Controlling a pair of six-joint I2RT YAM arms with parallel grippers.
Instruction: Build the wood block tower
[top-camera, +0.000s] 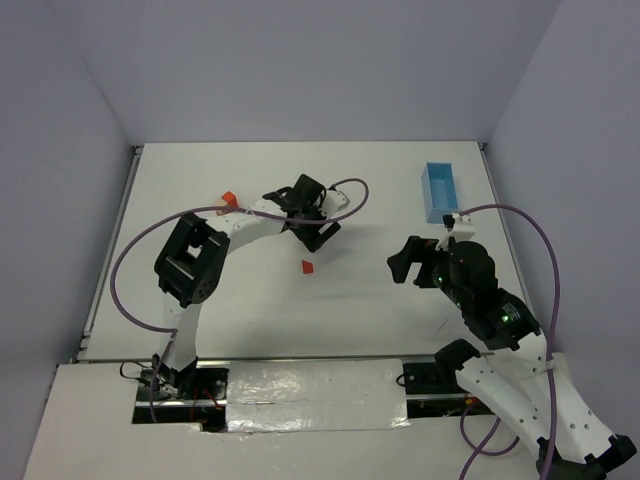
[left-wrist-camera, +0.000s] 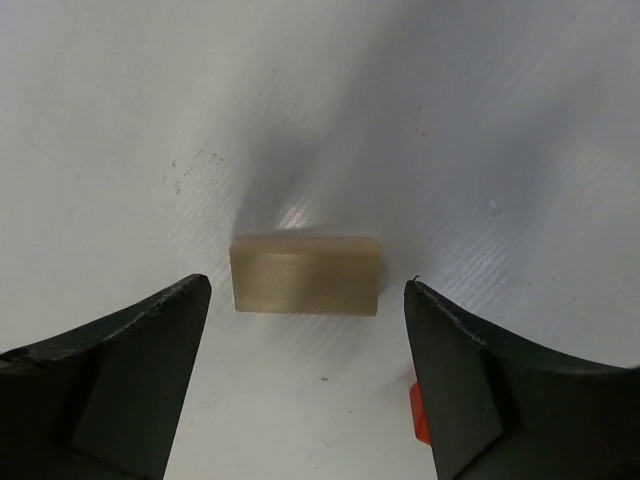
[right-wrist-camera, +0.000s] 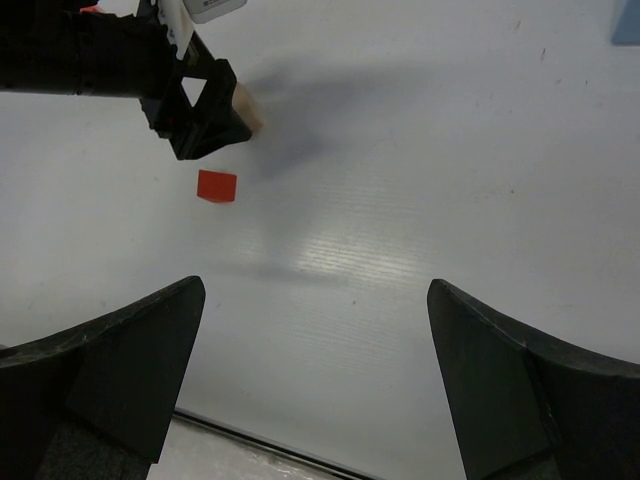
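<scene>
The left wrist view alone shows the tan slab (left-wrist-camera: 305, 275) whole: a flat rectangular piece of plain wood with softly rounded edges and faint grain, lying flat on the table (left-wrist-camera: 500, 120) between the jaws of the left gripper (top-camera: 322, 236). From overhead that gripper hides the slab. The right wrist view catches only a tan corner poking out behind the black fingers.

The left gripper's jaws stand wide apart, one on each side of the slab, with a gap at either end, so nothing is clamped or touched. Low beside its right-hand finger a red-orange sliver shows, too cropped to identify. The right gripper (right-wrist-camera: 316, 290) is also spread wide over bare table, holding nothing.

The overhead and right wrist views show a red-orange cube (top-camera: 307, 267), small, matte and sharp-edged, just beside the left gripper on its near side and apart from it. Another red-orange block (top-camera: 228, 199) sits off to that gripper's left, beside the arm. A light blue box (top-camera: 440, 190), open-topped and rectangular, lies beyond the right gripper. The table is white with a fine woven ribbing.
</scene>
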